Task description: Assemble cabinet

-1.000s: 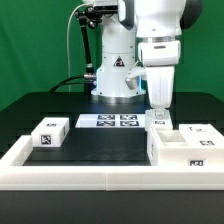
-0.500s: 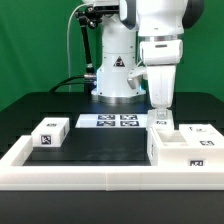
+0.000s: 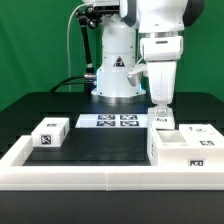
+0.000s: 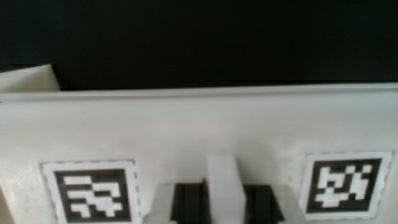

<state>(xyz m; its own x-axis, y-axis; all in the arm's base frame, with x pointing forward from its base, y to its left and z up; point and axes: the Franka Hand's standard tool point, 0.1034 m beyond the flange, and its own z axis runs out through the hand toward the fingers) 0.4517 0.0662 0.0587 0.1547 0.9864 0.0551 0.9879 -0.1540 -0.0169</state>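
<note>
The cabinet [image 3: 182,150] is the big hollow white block at the exterior view's right, by the front rim. A small white tagged piece [image 3: 160,119] stands upright at its back left corner. My gripper [image 3: 160,108] hangs straight down on top of that piece. In the wrist view my gripper [image 4: 222,203] has its two dark fingers [image 4: 185,203] close on either side of a narrow white rib [image 4: 222,180]. Behind it lies a broad white face with two square tags [image 4: 93,190]. The fingertips are hidden in the exterior view.
A small white tagged block [image 3: 50,133] lies at the exterior view's left. Another flat tagged block [image 3: 202,130] lies on the cabinet at the right. The marker board [image 3: 108,121] lies before the robot base. A low white rim [image 3: 100,178] frames the black table.
The arm has shifted very slightly toward the exterior view's right. The small piece under the gripper has moved slightly with it, and the other parts have not moved.
</note>
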